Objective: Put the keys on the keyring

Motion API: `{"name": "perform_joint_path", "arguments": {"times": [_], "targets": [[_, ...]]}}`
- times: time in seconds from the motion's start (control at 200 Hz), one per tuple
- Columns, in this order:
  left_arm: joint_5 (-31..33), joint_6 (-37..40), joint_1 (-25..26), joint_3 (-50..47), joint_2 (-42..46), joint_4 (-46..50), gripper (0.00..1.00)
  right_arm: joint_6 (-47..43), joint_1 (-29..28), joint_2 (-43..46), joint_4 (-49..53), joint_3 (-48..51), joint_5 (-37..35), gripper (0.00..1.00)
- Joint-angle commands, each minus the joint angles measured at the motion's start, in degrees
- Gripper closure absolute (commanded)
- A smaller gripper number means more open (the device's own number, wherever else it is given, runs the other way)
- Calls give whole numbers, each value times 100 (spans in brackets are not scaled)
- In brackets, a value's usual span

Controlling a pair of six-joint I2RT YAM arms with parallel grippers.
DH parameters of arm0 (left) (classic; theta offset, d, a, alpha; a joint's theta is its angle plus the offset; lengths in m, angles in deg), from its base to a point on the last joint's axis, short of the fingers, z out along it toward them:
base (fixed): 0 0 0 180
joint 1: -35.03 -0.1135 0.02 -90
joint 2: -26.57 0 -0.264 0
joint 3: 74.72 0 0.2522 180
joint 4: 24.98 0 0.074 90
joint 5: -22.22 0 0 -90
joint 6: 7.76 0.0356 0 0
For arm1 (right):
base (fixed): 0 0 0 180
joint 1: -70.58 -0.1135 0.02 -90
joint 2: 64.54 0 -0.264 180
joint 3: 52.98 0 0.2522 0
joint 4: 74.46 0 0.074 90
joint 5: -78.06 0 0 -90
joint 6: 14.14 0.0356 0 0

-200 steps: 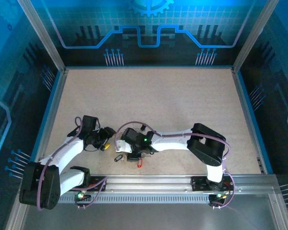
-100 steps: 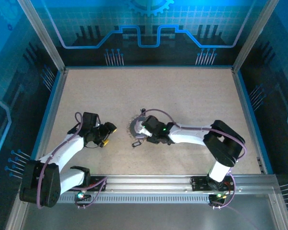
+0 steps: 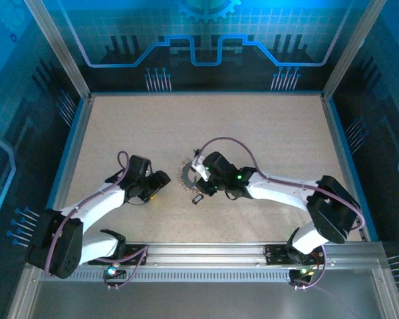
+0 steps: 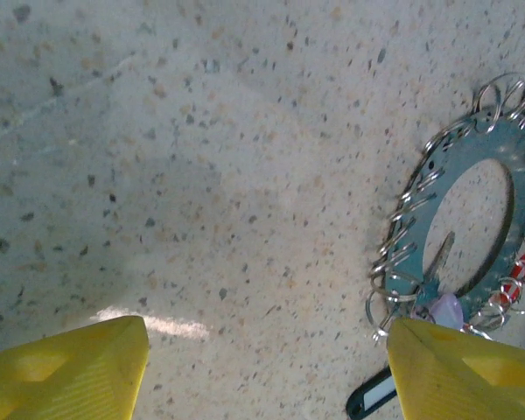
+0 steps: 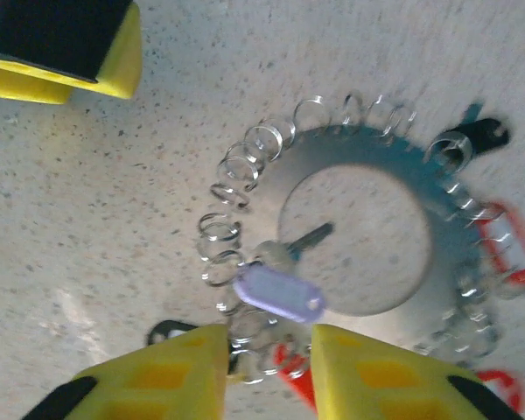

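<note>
Nearest you on the surface, a black tag lies just clear of the keys. The keys sit left of centre, between your two tools: a flat metal disc with small split rings all round its rim.

Your left tool is wide, with nothing between its yellow fingers, and hangs just left of the disc without touching it.

Your right tool is narrow and hovers above the disc's rim, with nothing in the gap. Just past its tips a lilac tag lies on the disc, its key pointing into the central hole. A red tag hangs off the rim's far side.
</note>
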Motion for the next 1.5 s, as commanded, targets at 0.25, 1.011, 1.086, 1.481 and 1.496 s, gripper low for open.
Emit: {"name": "perform_joint_path", "arguments": {"times": [0.25,1.011,1.086,1.481,1.496], "targets": [[-24,-100,-390,273,45,150,25,1868,-443,-1045,2218,-1468,21,68],[-139,34,-528,218,174,115,25,1941,-645,-2308,2531,-2404,-891,72],[-143,47,-532,232,162,145,25,1961,-641,-2336,2553,-2402,-947,72],[-180,12,-528,226,134,112,25,2140,-698,-2382,2527,-2371,-1250,76],[-181,14,-530,232,126,117,26,2143,-699,-2382,2532,-2367,-1266,76]]}}
